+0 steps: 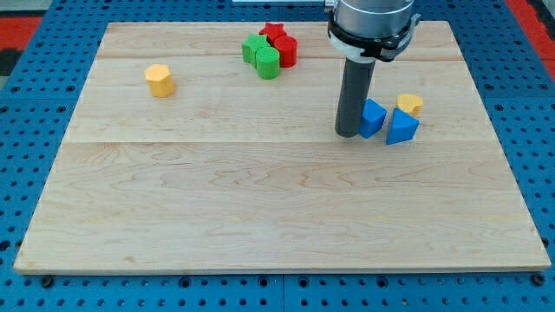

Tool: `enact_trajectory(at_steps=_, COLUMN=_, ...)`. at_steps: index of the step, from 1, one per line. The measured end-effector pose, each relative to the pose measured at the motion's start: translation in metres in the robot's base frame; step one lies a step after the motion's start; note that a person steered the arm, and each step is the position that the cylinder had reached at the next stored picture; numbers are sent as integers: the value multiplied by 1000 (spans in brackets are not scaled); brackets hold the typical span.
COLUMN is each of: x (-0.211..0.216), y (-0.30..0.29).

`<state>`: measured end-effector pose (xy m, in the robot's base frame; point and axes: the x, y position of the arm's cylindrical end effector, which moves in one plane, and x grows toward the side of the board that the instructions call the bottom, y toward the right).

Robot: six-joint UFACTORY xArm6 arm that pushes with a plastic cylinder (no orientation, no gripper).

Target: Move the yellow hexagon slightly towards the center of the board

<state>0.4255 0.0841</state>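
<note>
The yellow hexagon (159, 80) sits near the upper left of the wooden board (260, 199). My tip (349, 133) rests on the board right of the middle, far to the right of the hexagon. It stands just left of a blue block (374, 117), close to touching it. A blue triangular block (402, 126) and a second yellow block (410, 105) lie just right of that.
A cluster sits at the view's top centre: a green block (255, 47), a green cylinder (268, 62), a red star-like block (274, 33) and a red block (286, 50). The board lies on a blue perforated base (35, 113).
</note>
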Motion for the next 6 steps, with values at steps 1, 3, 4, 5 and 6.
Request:
enact_trajectory(at_steps=1, x=0, y=-135)
enact_trajectory(at_steps=3, x=-67, y=-337)
enact_trajectory(at_steps=4, x=-87, y=-322)
enact_trajectory(at_steps=5, x=-87, y=-281)
enact_trajectory(at_steps=6, x=-93, y=-244)
